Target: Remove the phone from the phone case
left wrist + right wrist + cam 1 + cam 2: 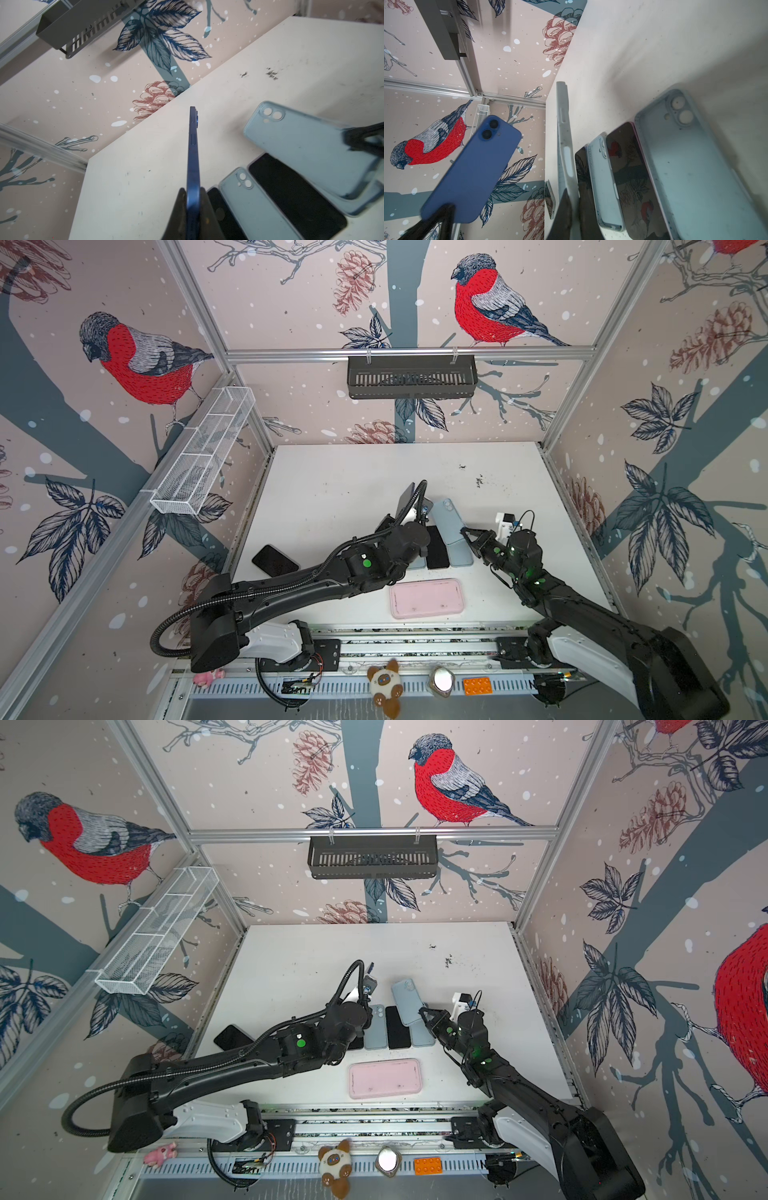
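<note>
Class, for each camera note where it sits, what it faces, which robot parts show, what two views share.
Both top views: overhead, looking down at table, left arm, right arm.
Left wrist: on left arm, looks along left tool gripping blue phone.
Right wrist: on right arm, looks along right tool gripping pale case.
Shared: blue phone, both wrist views.

The phone [473,172] looks matt, the case [307,149] smooth plastic.
</note>
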`<state>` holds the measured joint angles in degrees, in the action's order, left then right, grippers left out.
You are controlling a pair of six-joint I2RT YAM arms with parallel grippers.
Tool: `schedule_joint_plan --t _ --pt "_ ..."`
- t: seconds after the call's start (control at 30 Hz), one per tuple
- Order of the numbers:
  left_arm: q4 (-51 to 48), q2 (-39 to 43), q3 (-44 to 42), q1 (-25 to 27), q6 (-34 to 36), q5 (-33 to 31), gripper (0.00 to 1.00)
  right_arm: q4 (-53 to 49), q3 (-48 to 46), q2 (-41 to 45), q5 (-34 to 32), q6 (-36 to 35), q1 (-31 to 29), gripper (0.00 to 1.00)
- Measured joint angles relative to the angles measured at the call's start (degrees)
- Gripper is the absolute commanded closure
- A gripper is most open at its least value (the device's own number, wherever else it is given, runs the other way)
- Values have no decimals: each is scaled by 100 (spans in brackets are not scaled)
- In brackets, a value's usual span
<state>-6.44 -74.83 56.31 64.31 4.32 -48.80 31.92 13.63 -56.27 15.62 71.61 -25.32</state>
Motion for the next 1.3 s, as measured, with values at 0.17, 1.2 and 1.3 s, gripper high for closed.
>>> schedule_joint_plan --t 0.17,1.2,1.3 --pt "621 -431 -387 -719 831 136 100 505 826 -1681 168 57 -24 100" --pt "3198 -2837 -874 -2098 3945 1375 95 787 4188 -6098 -278 962 -557 93" --pt "3311 -2889 -911 -2098 3969 1331 74 793 4175 -6105 -321 1040 -586 79"
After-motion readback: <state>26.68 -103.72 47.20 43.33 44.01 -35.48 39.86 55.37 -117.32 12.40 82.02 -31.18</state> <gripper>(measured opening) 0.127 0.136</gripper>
